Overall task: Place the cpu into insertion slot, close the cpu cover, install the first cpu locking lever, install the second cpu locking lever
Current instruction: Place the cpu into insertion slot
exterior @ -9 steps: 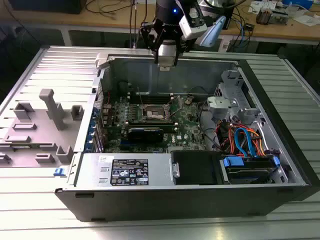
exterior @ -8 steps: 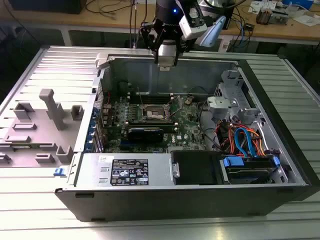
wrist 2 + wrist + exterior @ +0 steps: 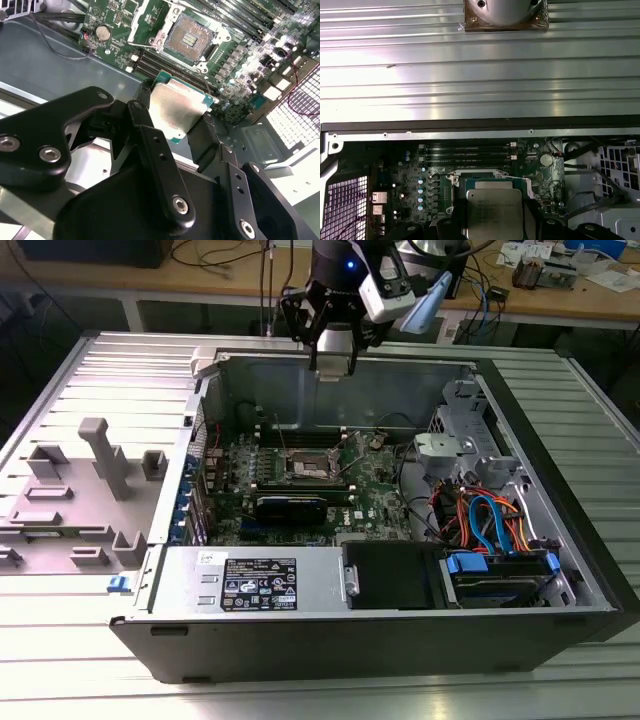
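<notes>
On the ribbed metal counter (image 3: pixel 60 370) lies an open case (image 3: pixel 350 640), its inside facing up. A grey plastic fixture (image 3: pixel 100 455) with posts and pockets sits on the counter at the exterior view's left, just beside the case. Within the case, a grey power supply (image 3: pixel 250 580) runs along the near wall, and a bundle of red, orange and blue cables (image 3: pixel 490 520) fills the corner at the exterior view's right. The green board (image 3: pixel 380 495) covers the case floor between them and the far wall.

The arm (image 3: pixel 345 265) comes down from above the far wall. Its black end effector (image 3: pixel 335 360) hangs over that wall's edge, well above the board.

The slot (image 3: pixel 192 37) sits near the middle of the board, beside the long black memory slots. Its dark contact field is bare, with nothing seated in it. A silver frame that looks like the cover (image 3: pixel 145 30) stands raised along one edge of the slot.

In the second wrist view the end effector (image 3: pixel 176 106) is clamped on the cpu (image 3: pixel 177 112). A black finger (image 3: pixel 202 140) presses against each of two opposite edges, and the silvery top shows between them. The cpu is tilted in the air, apart from the slot and short of it. In the first wrist view the cpu (image 3: pixel 495 212) hangs in front of the slot (image 3: pixel 490 176).

A round silver battery (image 3: pixel 102 33) sits on the board near the slot.
</notes>
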Available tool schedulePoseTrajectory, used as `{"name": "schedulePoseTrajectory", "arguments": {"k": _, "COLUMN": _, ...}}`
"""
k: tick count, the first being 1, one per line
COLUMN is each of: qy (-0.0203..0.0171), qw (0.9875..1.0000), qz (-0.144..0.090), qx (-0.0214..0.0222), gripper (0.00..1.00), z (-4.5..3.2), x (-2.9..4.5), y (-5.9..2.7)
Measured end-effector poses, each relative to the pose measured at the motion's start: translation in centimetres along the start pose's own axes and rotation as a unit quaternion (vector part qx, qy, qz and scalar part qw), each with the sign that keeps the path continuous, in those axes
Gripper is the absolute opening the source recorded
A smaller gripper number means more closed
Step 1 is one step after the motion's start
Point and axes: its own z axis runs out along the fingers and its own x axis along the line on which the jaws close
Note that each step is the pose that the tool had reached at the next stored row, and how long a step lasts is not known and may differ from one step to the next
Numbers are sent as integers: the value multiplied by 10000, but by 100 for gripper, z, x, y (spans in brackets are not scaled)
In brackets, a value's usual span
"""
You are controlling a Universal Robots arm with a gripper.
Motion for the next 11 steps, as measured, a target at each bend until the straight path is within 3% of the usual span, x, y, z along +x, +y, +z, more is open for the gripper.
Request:
{"name": "schedulePoseTrajectory", "arguments": {"k": 3, "qy": -2, "qw": 10000, "qz": 28, "qx": 1, "gripper": 54, "z": -1, "x": -4, "y": -8}}
{"name": "schedulePoseTrajectory", "arguments": {"k": 8, "qy": -30, "qw": 9994, "qz": 335, "qx": -6, "gripper": 54, "z": 4, "x": -4, "y": -13}}
{"name": "schedulePoseTrajectory", "arguments": {"k": 11, "qy": -35, "qw": 9992, "qz": 393, "qx": -6, "gripper": 54, "z": 3, "x": -4, "y": -24}}
